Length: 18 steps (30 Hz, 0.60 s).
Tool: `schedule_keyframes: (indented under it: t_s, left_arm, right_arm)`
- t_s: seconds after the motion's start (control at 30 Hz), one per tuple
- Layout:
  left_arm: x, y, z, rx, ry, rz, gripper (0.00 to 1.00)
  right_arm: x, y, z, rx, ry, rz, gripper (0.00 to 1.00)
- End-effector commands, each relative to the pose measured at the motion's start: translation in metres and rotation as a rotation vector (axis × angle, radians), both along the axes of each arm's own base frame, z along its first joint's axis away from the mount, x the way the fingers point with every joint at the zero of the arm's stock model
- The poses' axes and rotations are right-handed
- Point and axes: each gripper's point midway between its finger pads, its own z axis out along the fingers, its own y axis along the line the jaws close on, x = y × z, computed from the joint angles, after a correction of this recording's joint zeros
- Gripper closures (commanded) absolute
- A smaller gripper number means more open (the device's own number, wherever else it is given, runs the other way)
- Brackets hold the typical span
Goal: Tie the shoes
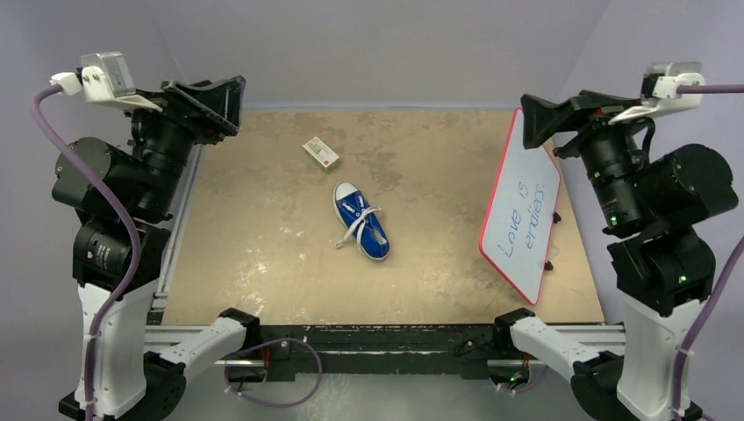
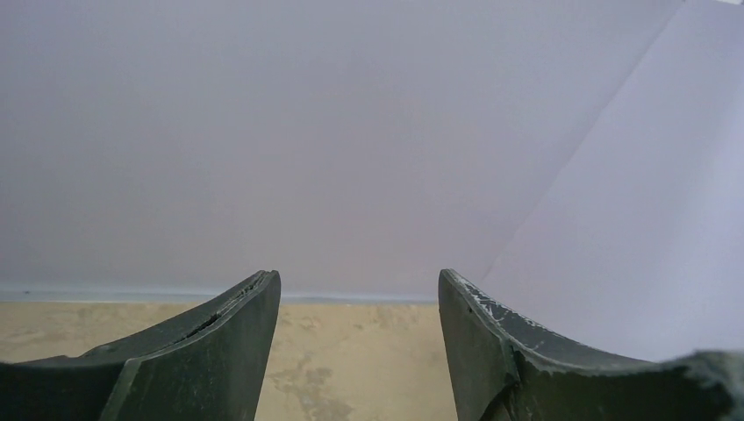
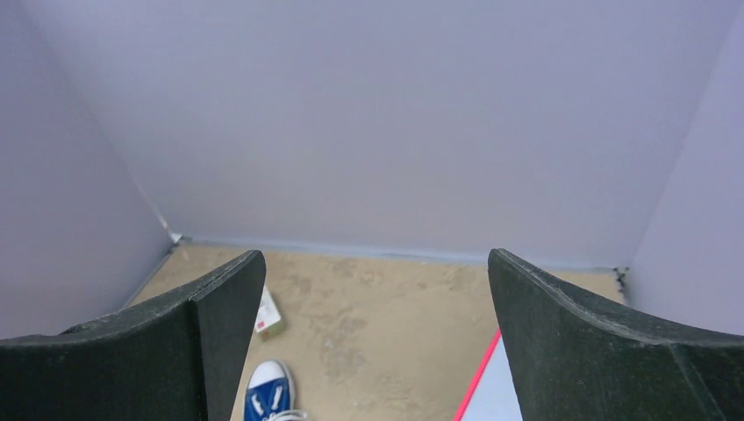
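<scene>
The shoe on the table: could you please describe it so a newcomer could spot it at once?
On the tan table, look near the middle, left of the whiteboard. The shoe lies there, on the near side of a small box. It alone is blue, with a white toe cap and loose white laces.

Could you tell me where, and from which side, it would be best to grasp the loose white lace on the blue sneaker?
Probably the free lace end, which lies flat on the table off the sneaker's left-arm side. It trails clear of the shoe, so a straight descent from above looks best, with the jaws straddling the strand across its run.
</scene>
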Motion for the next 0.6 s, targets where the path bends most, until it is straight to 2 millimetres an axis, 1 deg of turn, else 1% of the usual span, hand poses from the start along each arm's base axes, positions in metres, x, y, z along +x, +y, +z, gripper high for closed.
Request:
schedule_keyframes:
  t_s: [0.0,0.1,0.27,0.37,0.43,0.5,0.57]
  left_arm:
    - [0.011,0.019,0.005,0.06,-0.01,0.124,0.34]
    - [0.014,0.022,0.006,0.08,-0.006,0.143,0.33]
    - [0.017,0.026,0.012,0.094,-0.015,0.174,0.32]
    - [0.021,0.026,0.01,0.102,-0.007,0.179,0.31]
    - [0.024,0.022,0.008,0.109,0.0,0.163,0.31]
    - [0.027,0.019,0.004,0.115,0.012,0.15,0.31]
    - [0.03,0.017,0.001,0.118,0.023,0.148,0.31]
  right_arm:
    - [0.011,-0.022,-0.009,-0.038,0.038,-0.135,0.01]
    - [0.011,-0.024,-0.01,-0.053,0.041,-0.143,0.01]
    - [0.01,-0.028,-0.003,-0.058,0.029,-0.164,0.01]
    - [0.01,-0.029,-0.007,-0.066,0.046,-0.169,0.01]
    - [0.012,-0.027,-0.011,-0.087,0.061,-0.157,0.01]
    - [0.014,-0.034,-0.01,-0.08,0.068,-0.205,0.01]
    - [0.017,-0.032,-0.014,-0.093,0.076,-0.193,0.01]
